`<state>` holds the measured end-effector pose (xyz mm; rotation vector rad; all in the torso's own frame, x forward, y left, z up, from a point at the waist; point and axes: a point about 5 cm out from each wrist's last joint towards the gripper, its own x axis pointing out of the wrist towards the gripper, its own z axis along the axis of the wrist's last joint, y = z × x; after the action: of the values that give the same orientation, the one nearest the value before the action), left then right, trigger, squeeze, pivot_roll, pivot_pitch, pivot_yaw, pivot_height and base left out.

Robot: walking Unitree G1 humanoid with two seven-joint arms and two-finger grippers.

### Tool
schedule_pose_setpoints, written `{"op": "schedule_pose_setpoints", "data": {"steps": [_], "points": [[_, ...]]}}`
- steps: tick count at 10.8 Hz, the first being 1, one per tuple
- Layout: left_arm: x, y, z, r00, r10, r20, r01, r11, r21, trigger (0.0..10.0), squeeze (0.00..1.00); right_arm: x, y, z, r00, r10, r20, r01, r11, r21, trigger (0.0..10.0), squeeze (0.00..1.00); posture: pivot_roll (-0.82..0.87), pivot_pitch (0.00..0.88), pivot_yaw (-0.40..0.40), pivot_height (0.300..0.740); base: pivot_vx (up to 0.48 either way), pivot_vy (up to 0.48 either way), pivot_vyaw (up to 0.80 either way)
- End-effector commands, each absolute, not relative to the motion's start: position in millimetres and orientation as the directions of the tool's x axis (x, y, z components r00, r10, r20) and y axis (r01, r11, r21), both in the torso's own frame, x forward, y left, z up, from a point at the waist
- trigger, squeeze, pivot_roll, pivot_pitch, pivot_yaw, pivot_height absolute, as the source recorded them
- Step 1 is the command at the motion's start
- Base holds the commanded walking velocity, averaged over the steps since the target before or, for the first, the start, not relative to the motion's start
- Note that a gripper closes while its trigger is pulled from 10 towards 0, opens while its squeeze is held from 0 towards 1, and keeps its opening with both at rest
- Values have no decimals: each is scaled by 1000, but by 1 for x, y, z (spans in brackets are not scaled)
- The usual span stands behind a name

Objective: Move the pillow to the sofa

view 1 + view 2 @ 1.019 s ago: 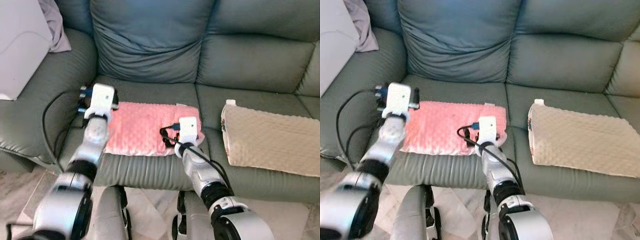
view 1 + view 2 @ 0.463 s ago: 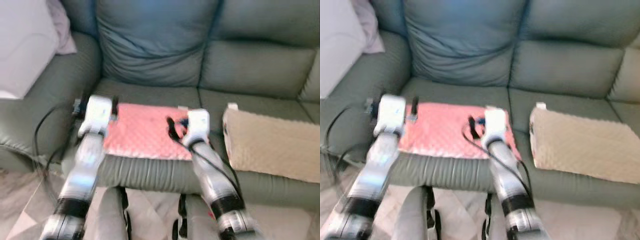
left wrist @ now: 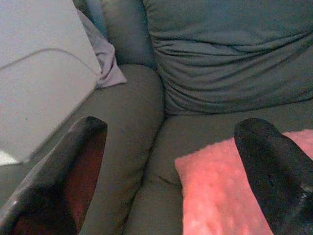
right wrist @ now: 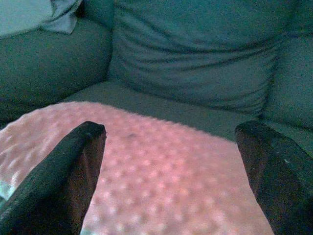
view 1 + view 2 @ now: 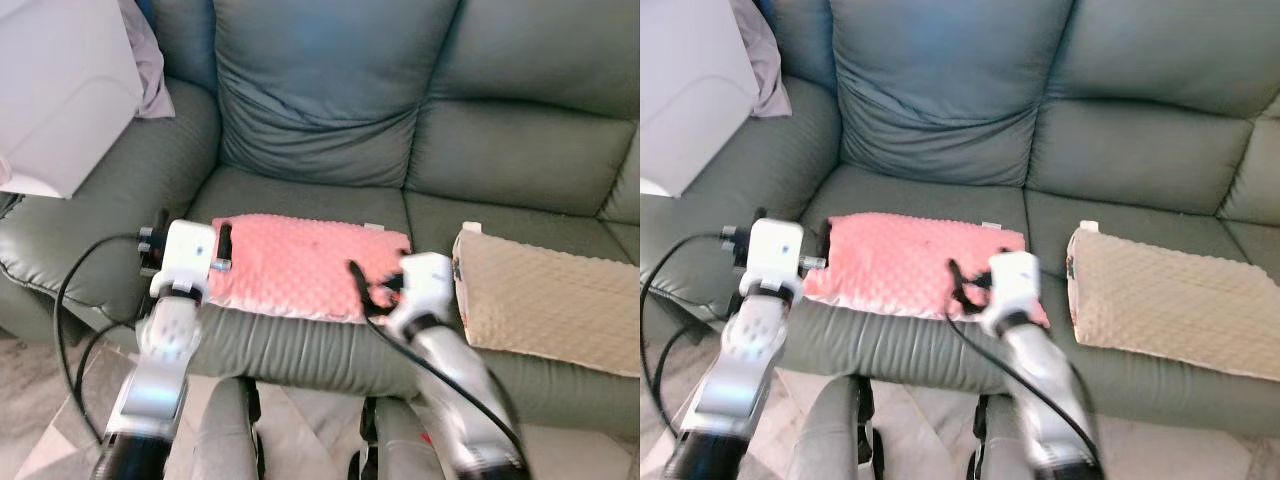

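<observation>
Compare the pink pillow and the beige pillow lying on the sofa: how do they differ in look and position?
The pink pillow lies on the left seat cushion, between the two grippers; the beige pillow lies on the seat to its right, away from both. The pink pillow looks flatter, while the beige pillow looks thicker, with a blocky end. Both have a dotted, bumpy cover and rest flat on the sofa.

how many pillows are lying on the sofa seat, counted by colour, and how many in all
pink pillow: 1
beige pillow: 1
total on the sofa seat: 2
</observation>
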<state>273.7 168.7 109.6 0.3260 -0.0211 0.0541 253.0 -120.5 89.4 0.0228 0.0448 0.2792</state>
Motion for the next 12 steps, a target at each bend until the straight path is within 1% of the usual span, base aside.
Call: {"op": "schedule_pose_setpoints", "data": {"steps": [1,2,3,4,6,7,8,9,10,11,12], "points": [[268,173,108,998,62,27,-67,949,307,10000,0,250,-130,95,973,230,-18,-230,973,4,10000,1000,-10,0,-22,631,0,0,0],[261,178,102,995,99,9,-97,951,294,10000,0,245,-136,94,975,220,-19,-220,975,12,10000,1000,-8,0,-18,631,0,0,0],[255,180,97,994,107,-7,-101,957,272,10000,0,242,-142,96,980,199,-13,-199,980,-6,10000,565,-12,0,-16,631,0,0,0],[250,175,87,995,91,-48,-76,964,254,10000,0,242,-150,98,986,170,6,-170,985,27,10000,0,-18,0,-14,631,0,0,0],[266,168,94,994,109,-16,-103,971,216,10000,0,255,-153,103,989,149,27,-149,989,8,10000,0,-28,0,-2,673,0,0,0],[272,162,94,995,99,-16,-94,976,194,10000,0,262,-152,106,988,152,36,-152,988,8,10000,0,-29,0,-4,692,0,0,0],[272,158,94,997,74,-13,-71,979,189,10000,0,264,-151,106,986,162,37,-162,987,9,10000,0,-30,0,-4,706,0,0,0],[272,150,91,999,22,-26,-17,984,176,10000,0,266,-151,106,985,168,35,-168,986,12,10000,0,-32,0,-8,725,0,0,0],[272,149,88,999,23,-39,-15,982,186,10000,0,266,-151,104,984,174,31,-175,985,10,10000,0,-38,0,-8,739,0,0,0],[272,147,86,998,35,-45,-26,980,197,10000,0,266,-150,104,983,179,30,-179,984,9,10000,0,-40,0,-8,740,0,0,0],[273,139,84,999,20,-43,-11,980,200,10000,0,265,-148,103,981,191,28,-191,982,11,10000,0,-46,0,-10,740,0,0,0]]}}
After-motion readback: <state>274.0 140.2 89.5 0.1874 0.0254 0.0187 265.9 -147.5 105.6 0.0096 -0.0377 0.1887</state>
